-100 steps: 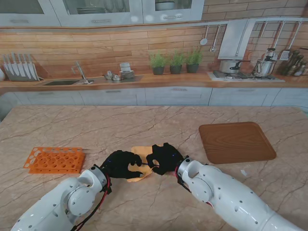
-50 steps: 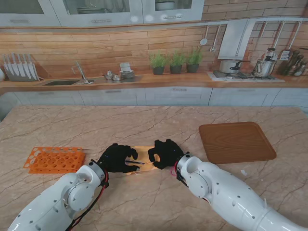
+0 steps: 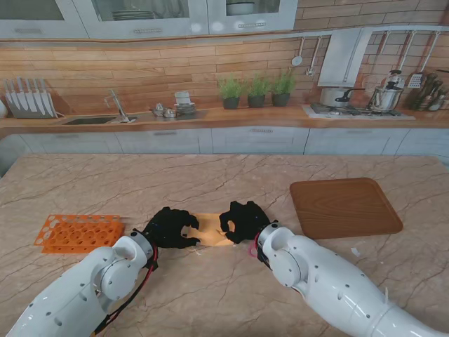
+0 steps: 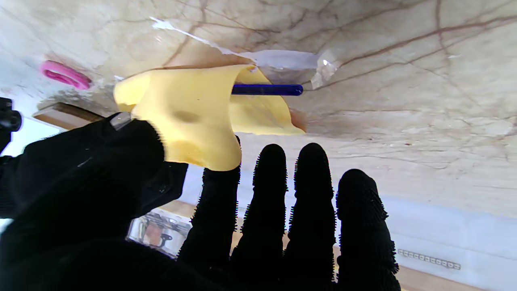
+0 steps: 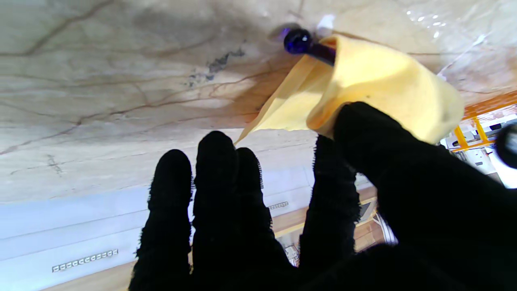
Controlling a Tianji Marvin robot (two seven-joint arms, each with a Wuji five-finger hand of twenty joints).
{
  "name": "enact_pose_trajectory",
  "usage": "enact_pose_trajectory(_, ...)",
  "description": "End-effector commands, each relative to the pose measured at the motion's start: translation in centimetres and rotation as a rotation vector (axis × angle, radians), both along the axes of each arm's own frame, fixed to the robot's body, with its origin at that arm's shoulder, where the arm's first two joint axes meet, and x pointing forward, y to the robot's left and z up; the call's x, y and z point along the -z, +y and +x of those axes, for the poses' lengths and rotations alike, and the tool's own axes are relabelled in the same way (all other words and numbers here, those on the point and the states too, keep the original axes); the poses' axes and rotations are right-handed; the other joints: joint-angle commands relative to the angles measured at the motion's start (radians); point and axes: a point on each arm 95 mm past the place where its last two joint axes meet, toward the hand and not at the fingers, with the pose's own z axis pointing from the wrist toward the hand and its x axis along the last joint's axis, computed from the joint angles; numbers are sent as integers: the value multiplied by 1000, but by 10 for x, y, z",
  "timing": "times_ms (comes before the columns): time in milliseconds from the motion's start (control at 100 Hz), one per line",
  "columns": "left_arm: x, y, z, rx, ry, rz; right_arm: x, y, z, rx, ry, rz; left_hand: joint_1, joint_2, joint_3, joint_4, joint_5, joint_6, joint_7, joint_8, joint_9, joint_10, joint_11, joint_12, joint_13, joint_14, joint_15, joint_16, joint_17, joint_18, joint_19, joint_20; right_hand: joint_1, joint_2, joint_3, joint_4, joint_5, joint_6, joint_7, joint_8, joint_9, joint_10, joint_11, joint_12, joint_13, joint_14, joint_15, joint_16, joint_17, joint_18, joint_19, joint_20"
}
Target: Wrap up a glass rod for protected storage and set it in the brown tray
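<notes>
A yellow cloth point(image 3: 211, 229) lies on the marble table between my two black-gloved hands. In the left wrist view its edge point(image 4: 194, 109) is folded over a dark blue glass rod point(image 4: 268, 89), whose end sticks out. My left hand point(image 3: 170, 227) is part open at that edge, thumb and index finger point(image 4: 218, 190) apart. My right hand point(image 3: 242, 221) pinches the opposite end of the cloth point(image 5: 383, 89) between thumb and index finger, and the rod's rounded tip point(image 5: 297, 41) pokes out there. The brown tray point(image 3: 344, 207) sits on the right, apart from both hands.
An orange tube rack point(image 3: 78, 233) stands at the left near my left arm. A strip of clear film point(image 4: 282, 58) lies on the table just past the cloth. A small pink object point(image 4: 64, 74) shows in the left wrist view.
Both hands moved farther from me, carrying the cloth's near edge up and over. The rod, visible between the hands half a second ago, is now covered in the stand view.
</notes>
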Motion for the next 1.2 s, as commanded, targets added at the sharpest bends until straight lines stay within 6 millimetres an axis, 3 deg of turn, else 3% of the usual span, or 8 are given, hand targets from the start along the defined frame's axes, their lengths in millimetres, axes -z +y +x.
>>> enact_pose_trajectory(0, 2, -5, 3, -17, -14, -12, 0, 4, -2, -1, 3, 9, 101, -53, 26, -52, 12, -39, 80, 6, 1, -2, 32, 0, 6, 7, 20, -11, 12, 6, 11, -15, 22, -2, 45, 49, 17, -5, 8, 12, 16, 15, 0, -7, -6, 13, 10, -6, -12, 13, 32, -10)
enact_pose_trajectory(60, 4, -7, 6, -28, -20, -22, 0, 4, -1, 4, 7, 10, 173, -74, 17, -67, 10, -55, 165, -26, 22, -4, 54, 1, 23, 12, 39, -17, 28, 11, 21, -22, 19, 4, 41, 47, 13, 1, 4, 10, 15, 19, -1, -8, -6, 14, 11, -8, -13, 14, 32, -11)
enact_pose_trajectory(150, 6, -10, 10, -39, -17, -31, 1, 4, 0, 11, 16, 11, 218, -51, 26, -63, 18, -66, 242, -21, 40, -7, 80, 9, 38, 15, 57, -18, 43, 11, 30, -23, 10, 15, 30, 44, 5, 11, -3, 6, 13, 18, -1, -9, -10, 14, 10, -9, -15, 14, 31, -11)
enact_pose_trajectory(240, 8, -12, 13, -46, -30, -27, 1, 3, 2, 17, 23, 12, 245, -28, 44, -59, 26, -79, 321, -10, 82, -10, 78, 130, 62, 15, 82, -22, 70, 17, 45, -24, -1, 22, 11, 42, -17, 39, -14, -2, 7, 21, -2, -9, -13, 12, 8, -12, -18, 13, 30, -12)
enact_pose_trajectory(490, 15, -13, 20, -41, -41, 26, 2, 1, 5, 40, 28, 9, 249, -23, 54, -56, 20, -67, 354, -3, 106, -11, 78, 168, 77, 19, 107, -19, 94, 19, 60, -24, -43, 42, -34, 36, -162, 132, -62, -30, -26, 26, -4, -10, -33, 7, -5, -22, -27, 7, 25, -16)
enact_pose_trajectory(940, 26, -13, 32, -8, -90, 162, 5, -4, 15, 68, 13, -17, 243, -24, 56, -55, 13, -71, 369, -9, 105, -13, 79, 176, 85, 17, 124, -21, 111, 19, 70, -27, -87, 138, -138, 26, -194, 189, -123, -13, -27, 32, 6, -12, -28, 7, -3, -30, -24, 6, 33, -18)
enact_pose_trajectory(1110, 28, -13, 34, 0, -102, 210, 6, -7, 17, 63, -4, -48, 240, -49, 66, -56, -3, -79, 373, -8, 91, -19, 76, 173, 85, 9, 127, -24, 117, 13, 73, -30, -83, 134, -144, 26, -198, 212, -143, -8, -28, 38, 6, -14, -26, 12, -2, -32, -22, 10, 37, -18)
enact_pose_trajectory(1190, 28, -12, 34, 0, -103, 226, 6, -8, 17, 61, -7, -54, 219, -76, 92, -65, -43, -69, 342, -11, 34, -19, 78, 130, 78, -1, 127, -28, 113, 2, 74, -39, -98, 121, -119, 45, -210, 232, -190, 33, -35, 38, 8, -16, -29, 10, -3, -37, -22, 13, 39, -23)
